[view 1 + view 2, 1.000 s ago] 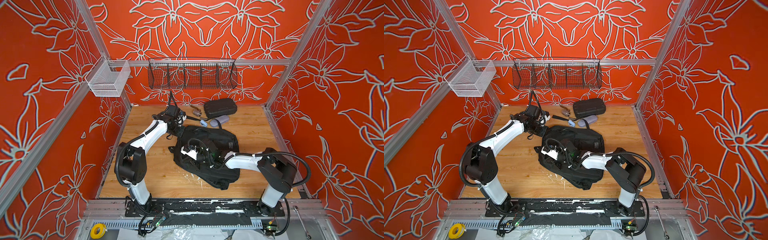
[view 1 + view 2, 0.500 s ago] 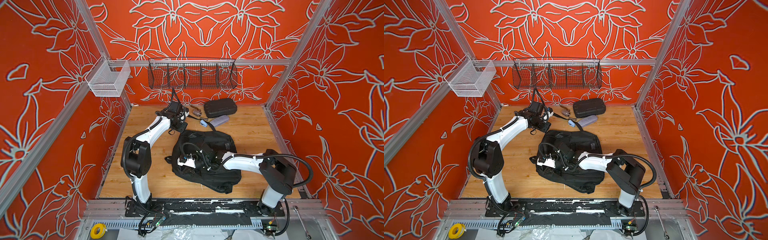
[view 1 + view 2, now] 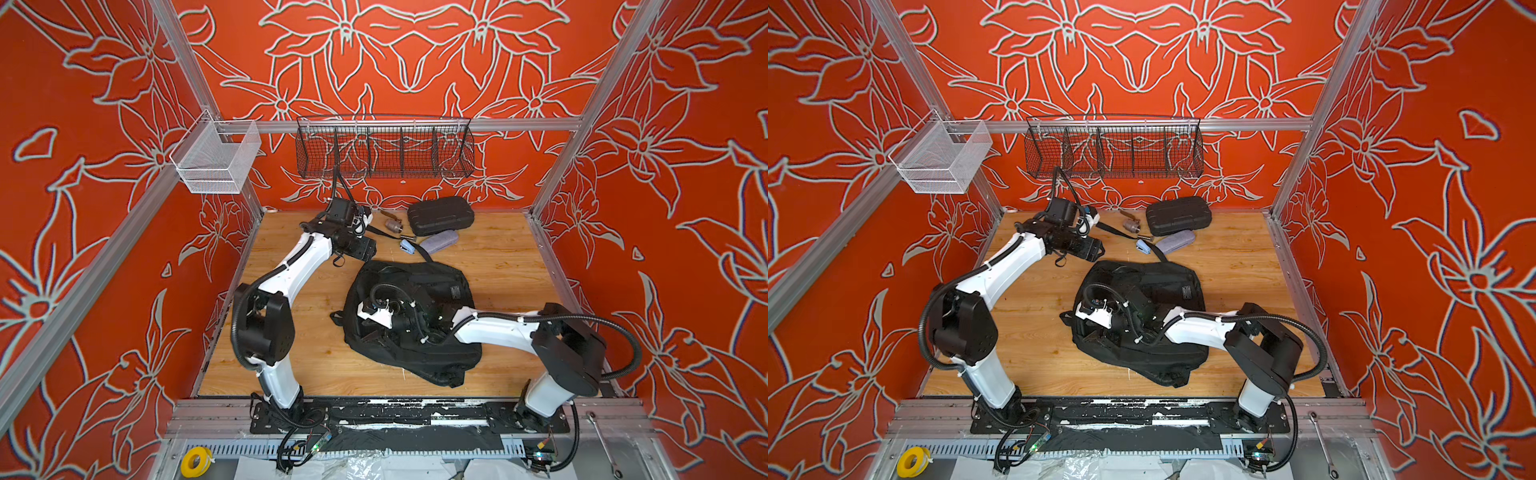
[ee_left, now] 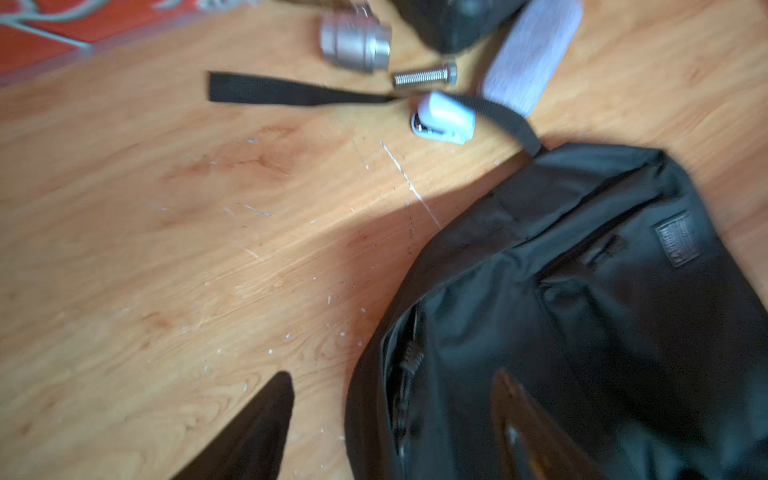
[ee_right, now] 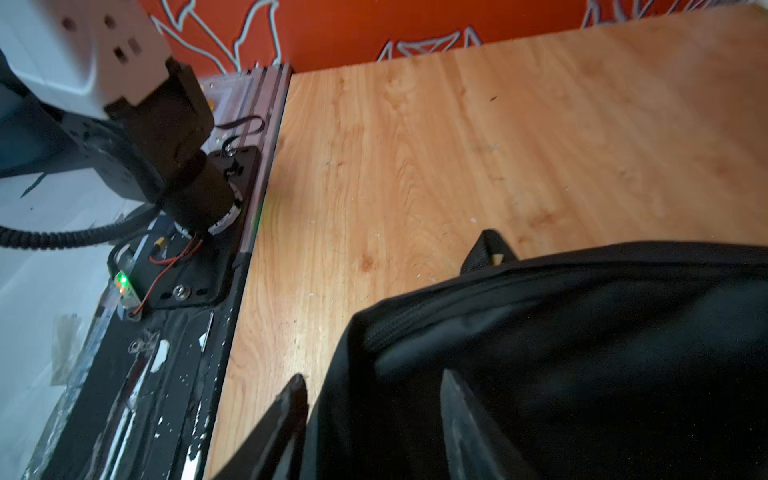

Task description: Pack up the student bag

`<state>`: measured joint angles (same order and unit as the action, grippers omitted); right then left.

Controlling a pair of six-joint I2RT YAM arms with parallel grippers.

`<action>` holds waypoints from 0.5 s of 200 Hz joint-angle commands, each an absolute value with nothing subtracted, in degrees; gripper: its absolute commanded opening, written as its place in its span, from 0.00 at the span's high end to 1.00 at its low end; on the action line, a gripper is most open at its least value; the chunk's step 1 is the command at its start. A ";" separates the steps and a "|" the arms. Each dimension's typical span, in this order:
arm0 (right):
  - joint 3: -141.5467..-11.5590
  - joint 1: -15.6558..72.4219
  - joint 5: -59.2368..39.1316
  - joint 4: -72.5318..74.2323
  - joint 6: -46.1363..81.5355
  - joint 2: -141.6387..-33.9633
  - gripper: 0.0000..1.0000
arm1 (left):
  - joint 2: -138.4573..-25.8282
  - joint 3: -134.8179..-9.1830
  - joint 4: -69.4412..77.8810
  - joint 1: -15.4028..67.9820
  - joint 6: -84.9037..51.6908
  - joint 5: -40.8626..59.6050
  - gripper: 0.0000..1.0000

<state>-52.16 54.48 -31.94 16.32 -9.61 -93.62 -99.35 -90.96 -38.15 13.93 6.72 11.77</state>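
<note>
the student bag (image 3: 419, 282) lies flat on the wooden surface (image 3: 316, 365), near the middle and a little to the right in both top views. the right arm reaches over it. the right gripper (image 5: 372, 374) has its fingers apart, with black bag fabric under the gap, and it pinches nothing that i can see. the left gripper (image 4: 391, 374) hangs by the back left edge of the bag, fingers wide apart, holding nothing. one strap (image 4: 291, 89) runs from the bag toward a metal fitting (image 4: 353, 37), a bolt (image 4: 424, 77) and a small pale blue thing (image 4: 444, 118). a black ribbed case (image 3: 440, 215) lies behind them.
</note>
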 commanded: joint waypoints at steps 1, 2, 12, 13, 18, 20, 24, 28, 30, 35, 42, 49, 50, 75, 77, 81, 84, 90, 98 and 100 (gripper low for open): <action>-49.81 51.37 -29.26 26.86 -3.86 -89.70 0.42 | -92.40 -90.85 -38.10 11.91 1.69 13.32 0.22; -49.69 51.18 -29.18 27.05 -3.60 -89.59 0.42 | -92.17 -90.86 -38.21 11.84 1.55 13.30 0.22; -49.88 49.44 -27.09 28.17 0.03 -89.08 0.42 | -89.98 -89.76 -38.82 11.21 0.29 13.38 0.23; -49.99 49.29 -26.77 28.15 0.32 -89.01 0.42 | -89.81 -89.62 -38.88 11.14 0.14 13.41 0.23; -50.82 48.43 -25.25 26.92 2.03 -89.03 0.42 | -88.69 -88.86 -39.13 10.87 -0.59 13.34 0.23; -51.33 48.16 -24.57 26.31 2.55 -89.16 0.42 | -88.31 -88.51 -39.29 10.78 -0.89 13.29 0.23; -52.41 47.48 -23.21 24.67 3.98 -89.41 0.42 | -87.50 -87.96 -39.79 10.66 -1.47 13.27 0.23; -53.71 46.84 -22.00 22.89 5.22 -89.74 0.43 | -86.78 -87.36 -40.25 10.64 -1.92 13.48 0.24; -54.45 46.45 -21.45 21.74 5.59 -89.98 0.43 | -86.36 -87.10 -40.49 10.66 -2.11 13.63 0.24; -56.30 45.70 -20.25 18.79 6.97 -90.56 0.43 | -85.39 -85.96 -40.97 10.64 -2.40 14.14 0.25; -58.67 44.34 -19.05 15.26 8.81 -91.59 0.44 | -84.07 -84.40 -41.57 10.64 -2.89 14.52 0.26; -60.48 43.03 -18.64 13.60 11.04 -93.04 0.45 | -82.78 -82.36 -41.96 10.62 -3.32 14.50 0.27; -60.61 42.91 -18.68 13.44 11.36 -93.23 0.45 | -82.61 -82.09 -41.98 10.62 -3.40 14.55 0.28; -61.28 39.35 -22.65 19.21 14.44 -96.70 0.54 | -79.26 -74.56 -42.44 10.59 -4.11 14.03 0.35; -61.26 39.24 -22.54 19.55 14.02 -96.93 0.54 | -79.03 -74.12 -42.51 10.62 -4.24 14.25 0.36; -61.30 39.05 -22.49 20.01 12.70 -97.41 0.54 | -78.73 -73.28 -42.66 10.63 -4.49 14.76 0.37; -61.41 38.89 -22.69 20.24 11.43 -97.84 0.54 | -78.53 -72.71 -42.71 10.63 -4.71 15.17 0.38; -61.92 38.56 -24.02 20.06 8.05 -98.69 0.55 | -78.26 -71.67 -42.80 10.63 -5.47 16.08 0.41; -62.83 37.95 -26.30 19.48 3.14 -100.02 0.59 | -77.96 -70.38 -42.59 10.68 -6.52 17.41 0.44; -63.08 37.83 -26.83 19.22 2.21 -100.33 0.60 | -77.92 -70.02 -42.55 10.65 -6.75 17.76 0.44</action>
<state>-61.34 38.59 -22.65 19.49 8.69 -96.51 -79.24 -73.30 -40.64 10.57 -4.08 14.11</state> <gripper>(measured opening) 0.439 0.590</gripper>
